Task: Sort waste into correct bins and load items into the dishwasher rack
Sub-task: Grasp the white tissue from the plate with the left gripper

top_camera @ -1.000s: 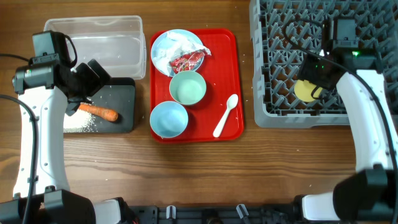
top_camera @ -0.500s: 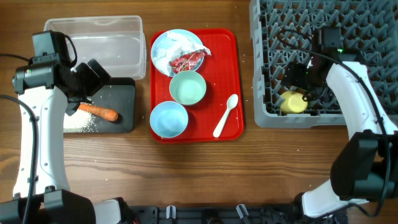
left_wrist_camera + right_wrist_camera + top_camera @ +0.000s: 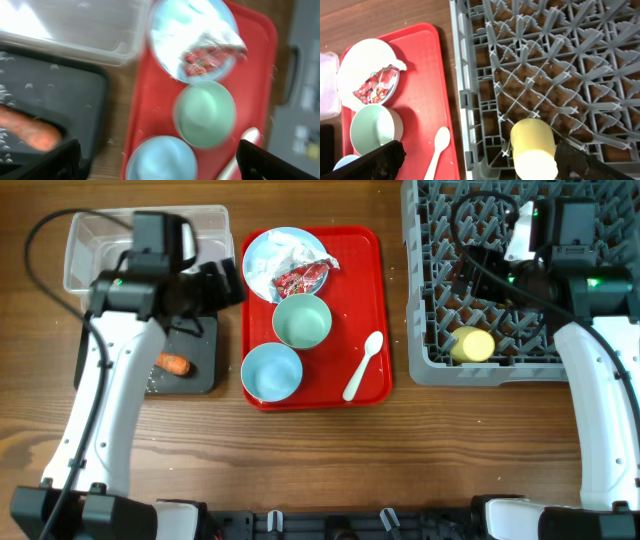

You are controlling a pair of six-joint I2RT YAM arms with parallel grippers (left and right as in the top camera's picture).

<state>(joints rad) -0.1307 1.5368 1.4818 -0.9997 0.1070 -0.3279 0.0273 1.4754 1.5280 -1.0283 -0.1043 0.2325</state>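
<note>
The yellow cup (image 3: 472, 344) stands upside down in the front left of the grey dishwasher rack (image 3: 490, 368), also in the right wrist view (image 3: 534, 145). My right gripper (image 3: 480, 150) is open and empty, above the rack (image 3: 545, 75). My left gripper (image 3: 222, 285) is open and empty, between the clear tub (image 3: 85, 245) and the red tray (image 3: 360, 260). The blue plate (image 3: 262, 250) holds the white napkin (image 3: 290, 248) and the red wrapper (image 3: 302, 277). The green bowl (image 3: 302, 321), blue bowl (image 3: 271, 371) and white spoon (image 3: 362, 366) lie on the red tray. The carrot (image 3: 174, 364) lies in the black tray (image 3: 198, 370), which holds rice grains.
The left arm covers part of the tub and of the black tray. In the blurred left wrist view I see the tub (image 3: 75, 25), black tray (image 3: 65, 95), carrot (image 3: 27, 132) and both bowls. The brown food lump is not visible.
My right gripper let go of the yellow cup in the rack and drew back over the rack. My left arm swung right from over the black tray towards the red tray.
</note>
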